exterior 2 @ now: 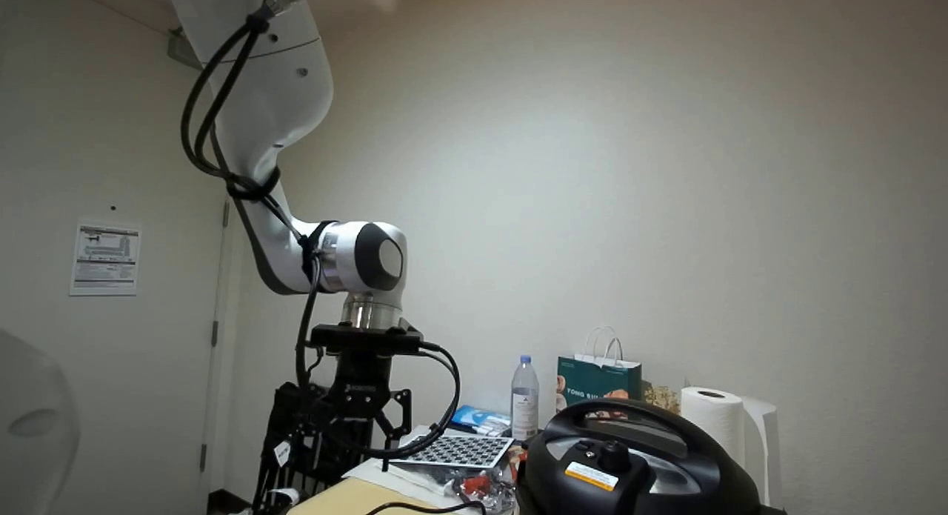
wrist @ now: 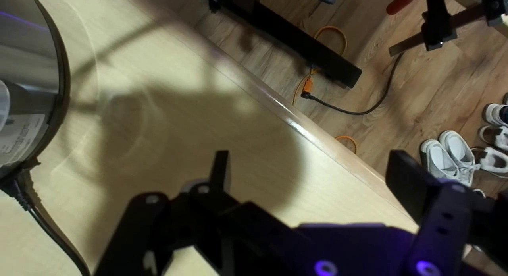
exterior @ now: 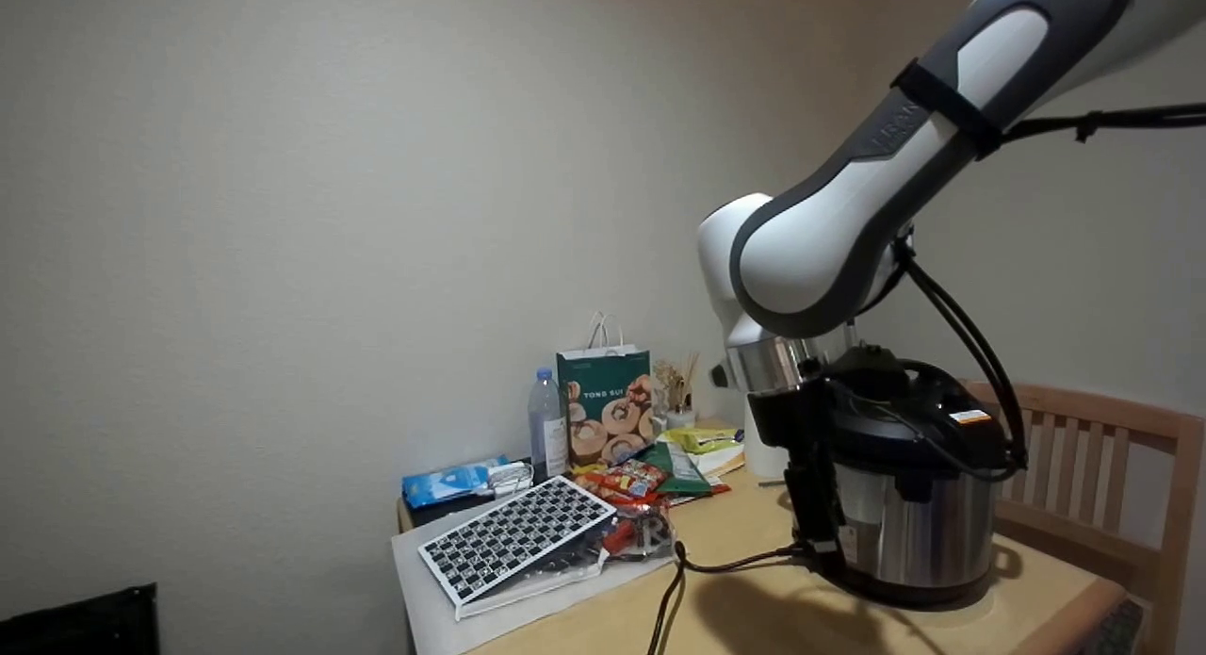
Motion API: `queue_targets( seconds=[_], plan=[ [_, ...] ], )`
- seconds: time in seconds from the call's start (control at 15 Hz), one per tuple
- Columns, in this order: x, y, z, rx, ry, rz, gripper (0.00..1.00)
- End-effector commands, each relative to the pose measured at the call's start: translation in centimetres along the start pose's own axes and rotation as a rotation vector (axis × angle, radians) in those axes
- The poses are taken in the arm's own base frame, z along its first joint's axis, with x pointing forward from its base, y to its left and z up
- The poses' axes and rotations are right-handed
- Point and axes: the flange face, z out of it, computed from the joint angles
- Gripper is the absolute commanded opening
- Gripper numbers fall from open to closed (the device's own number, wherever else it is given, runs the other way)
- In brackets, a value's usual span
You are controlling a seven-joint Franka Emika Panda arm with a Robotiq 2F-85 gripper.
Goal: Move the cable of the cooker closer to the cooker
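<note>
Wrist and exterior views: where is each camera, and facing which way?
Wrist view: mounted behind the open black gripper, seen at bottom; looks down at pale wooden table and brown plank floor.
Exterior view: above table height, facing the grey wall; white jointed arm at upper right, gripper below.
Exterior view: near the silver cooker's round black lid, facing that wall; arm at upper left, gripper below.
Both exterior views share the green paper bag.

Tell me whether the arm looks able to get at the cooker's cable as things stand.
Probably yes: the open tool hangs above the table, and in the wrist view nothing lies on the visible cable beside the cooker. It would likely need to shift sideways first.
</note>
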Motion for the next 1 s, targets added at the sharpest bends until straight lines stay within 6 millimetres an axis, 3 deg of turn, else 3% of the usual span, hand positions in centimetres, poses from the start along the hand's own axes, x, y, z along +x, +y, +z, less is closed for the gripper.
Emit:
queue_targets(
  seconds=[0.0, 0.13, 0.33, 0.53, 0.8, 0.87, 0.93],
  plan=[
    [0.0, 0.1, -0.1, 0.0, 0.001, 0.003, 1.0],
    [0.2, -0.1, -0.1, 0.007, 0.003, -0.003, 1.0],
    [2.2, -2.3, 0.4, -0.005, -0.009, -0.032, 1.0],
    [4.9, -6.4, 1.6, -0.041, -0.046, -0.128, 1.0],
    [8.2, -13.5, 3.8, -0.101, -0.083, -0.284, 1.0],
    [8.7, -14.6, 3.9, -0.119, -0.088, -0.313, 1.0],
    [7.5, -13.3, 3.5, -0.086, -0.089, -0.286, 1.0]
  ],
)
